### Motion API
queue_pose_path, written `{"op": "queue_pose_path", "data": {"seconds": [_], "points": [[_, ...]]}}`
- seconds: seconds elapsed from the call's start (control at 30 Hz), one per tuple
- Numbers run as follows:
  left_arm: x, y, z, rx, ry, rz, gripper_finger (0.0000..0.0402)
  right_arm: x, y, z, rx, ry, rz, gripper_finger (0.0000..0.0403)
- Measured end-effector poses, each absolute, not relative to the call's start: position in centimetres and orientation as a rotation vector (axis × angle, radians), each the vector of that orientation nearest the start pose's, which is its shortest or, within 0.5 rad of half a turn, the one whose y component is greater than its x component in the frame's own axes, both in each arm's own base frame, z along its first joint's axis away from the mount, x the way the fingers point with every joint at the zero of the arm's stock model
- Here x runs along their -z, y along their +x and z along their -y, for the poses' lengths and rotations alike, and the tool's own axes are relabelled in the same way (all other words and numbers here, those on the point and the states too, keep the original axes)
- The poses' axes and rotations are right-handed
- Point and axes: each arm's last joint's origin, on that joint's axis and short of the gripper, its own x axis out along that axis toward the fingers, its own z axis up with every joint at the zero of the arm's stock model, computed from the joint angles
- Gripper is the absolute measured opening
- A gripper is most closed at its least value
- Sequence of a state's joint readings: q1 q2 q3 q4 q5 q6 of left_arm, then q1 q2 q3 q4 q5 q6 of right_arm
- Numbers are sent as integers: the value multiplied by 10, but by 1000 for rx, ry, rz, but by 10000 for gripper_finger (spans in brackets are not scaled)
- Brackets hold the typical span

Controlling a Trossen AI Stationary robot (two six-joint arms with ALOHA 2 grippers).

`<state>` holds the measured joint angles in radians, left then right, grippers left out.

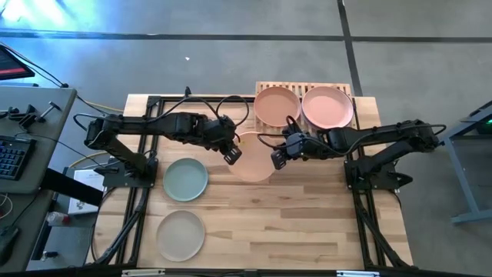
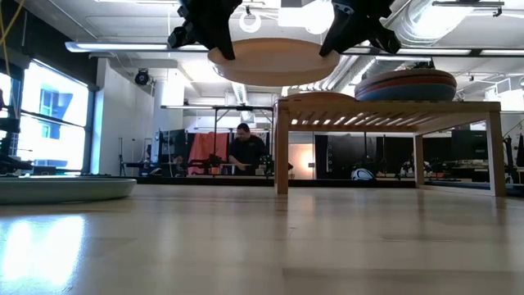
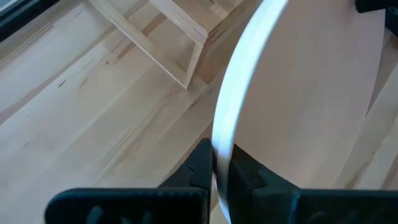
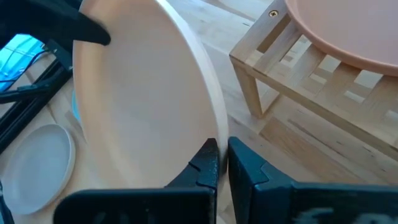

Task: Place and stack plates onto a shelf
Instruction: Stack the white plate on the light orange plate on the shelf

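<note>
Both grippers, left [image 1: 231, 156] and right [image 1: 277, 160], pinch the peach plate [image 1: 254, 158] aloft at table [image 1: 307, 223] centre. Shelf [image 1: 265, 89] at one o'clock. A person [image 2: 244, 150] stands behind in the room.

Two dark, nearly black jointed arms are seen, each built of chunky matte segments. Thin black cables are looped loosely along the left arm [image 1: 154, 127] and the right arm [image 1: 384, 138], with slack coils near the wrists. Each arm is ended by a blocky black gripper: the left gripper [image 3: 216, 171] and the right gripper [image 4: 222, 163] are formed of two flat, angular, matte black fingers on a wide black crossbar. No markings can be made out.
</note>
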<state>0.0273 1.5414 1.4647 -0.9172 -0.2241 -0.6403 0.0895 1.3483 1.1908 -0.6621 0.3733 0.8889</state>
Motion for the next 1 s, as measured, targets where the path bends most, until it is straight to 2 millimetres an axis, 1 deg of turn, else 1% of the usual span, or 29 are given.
{"op": "queue_pose_path", "data": {"seconds": [0.13, 0.3, 0.43, 0.63, 0.73, 0.83, 0.9, 1.0], "points": [[-328, 313, -15, -532, -474, -884, 7, -313, 278, -14, 588, 626, -624, 1], [-328, 313, -20, -512, -480, -897, 7, -313, 278, -14, 594, 605, -620, 1], [-330, 310, -26, -510, -472, -892, 6, -313, 278, -10, 603, 598, -610, 1], [-335, 304, -34, -486, -474, -898, 6, -315, 280, -2, 576, 610, -609, 1], [-336, 301, -36, -482, -474, -905, 6, -316, 282, 2, 539, 650, -608, 1], [-336, 301, -37, -480, -456, -909, 6, -316, 283, 5, 547, 682, -599, 1], [-336, 301, -39, -481, -452, -910, 6, -316, 283, 7, 548, 695, -596, 7], [-336, 301, -42, -486, -446, -910, 5, -318, 284, 8, 549, 726, -570, 33]]}}
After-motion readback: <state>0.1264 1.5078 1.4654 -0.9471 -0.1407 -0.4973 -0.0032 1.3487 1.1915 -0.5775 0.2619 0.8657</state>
